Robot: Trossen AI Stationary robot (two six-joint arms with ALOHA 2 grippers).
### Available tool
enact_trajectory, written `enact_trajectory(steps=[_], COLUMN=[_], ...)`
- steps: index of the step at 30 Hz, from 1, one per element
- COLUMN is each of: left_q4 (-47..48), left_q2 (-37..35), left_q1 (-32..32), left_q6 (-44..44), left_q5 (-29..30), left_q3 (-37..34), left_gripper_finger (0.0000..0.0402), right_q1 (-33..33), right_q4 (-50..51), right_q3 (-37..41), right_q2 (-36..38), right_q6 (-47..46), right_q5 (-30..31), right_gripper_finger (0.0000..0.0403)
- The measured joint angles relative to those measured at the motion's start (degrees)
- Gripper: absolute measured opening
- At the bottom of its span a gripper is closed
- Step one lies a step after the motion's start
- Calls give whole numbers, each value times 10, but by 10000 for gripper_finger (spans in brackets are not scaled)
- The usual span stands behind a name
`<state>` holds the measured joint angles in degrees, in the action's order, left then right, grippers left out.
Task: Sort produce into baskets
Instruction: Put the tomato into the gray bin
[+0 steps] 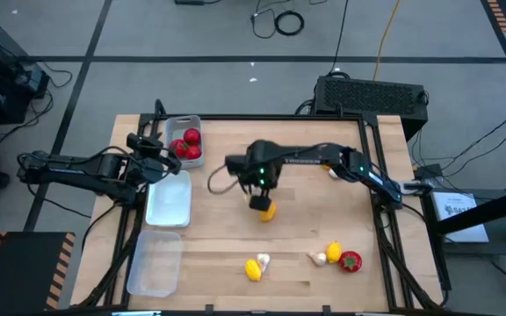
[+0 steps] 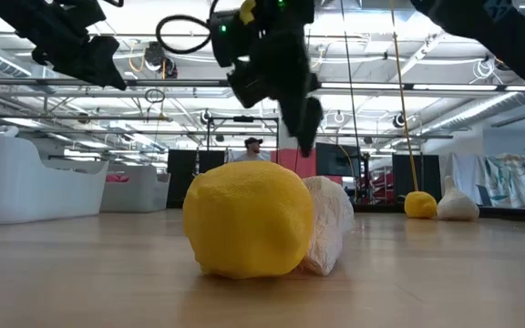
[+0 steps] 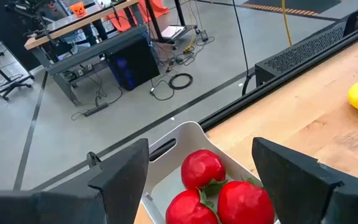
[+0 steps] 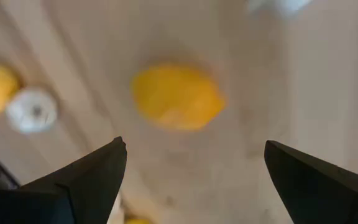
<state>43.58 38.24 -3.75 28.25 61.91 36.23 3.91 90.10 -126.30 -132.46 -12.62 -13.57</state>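
Produce mostly loose on the bench [image 1: 235, 263]. Right gripper [image 4: 194, 155] open, empty, hovering directly over a yellow lemon [image 1: 268, 211] mid-bench. Left gripper [image 3: 201, 180] open, empty, above the far tray [image 1: 183, 123], which holds three red tomatoes [image 3: 202, 168]. Two more trays in line nearer the front edge: middle tray [image 1: 169, 200], near tray [image 1: 155, 263]. Front of bench: yellow piece [image 1: 253, 270] touching a garlic bulb [image 1: 263, 260]; further right another garlic [image 1: 318, 258], a yellow one [image 1: 333, 252] and a red tomato [image 1: 350, 261] clustered.
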Motion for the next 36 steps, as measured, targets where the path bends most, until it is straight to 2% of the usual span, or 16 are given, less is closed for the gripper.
enact_trajectory(steps=[8,12,16,22,26,30,36], left_q4=[-3,-14,-27,-48,-84,-166,-322], left_q2=[0,4,14,33,47,60,88], left_q1=[0,0,0,0,0,0,0], left_q6=[0,0,-1,-3,-31,-82,-179], left_q5=[0,0,3,7,10,11,9], left_q3=[0,0,0,0,0,0,0], left_gripper_finger=[293,293,293,293,293,293,293], right_q1=[-104,-157,-206,-266,-302,-338,-396], right_q4=[-3,-2,-1,-2,-24,-61,-134], right_q3=[3,8,48,221,364,469,574], right_q2=[39,68,110,206,283,354,430], right_q6=[-5,-51,-117,-269,-373,-455,-537], right_q5=[14,61,81,81,6,-49,-78], right_gripper_finger=[368,368,368,368,368,368,368])
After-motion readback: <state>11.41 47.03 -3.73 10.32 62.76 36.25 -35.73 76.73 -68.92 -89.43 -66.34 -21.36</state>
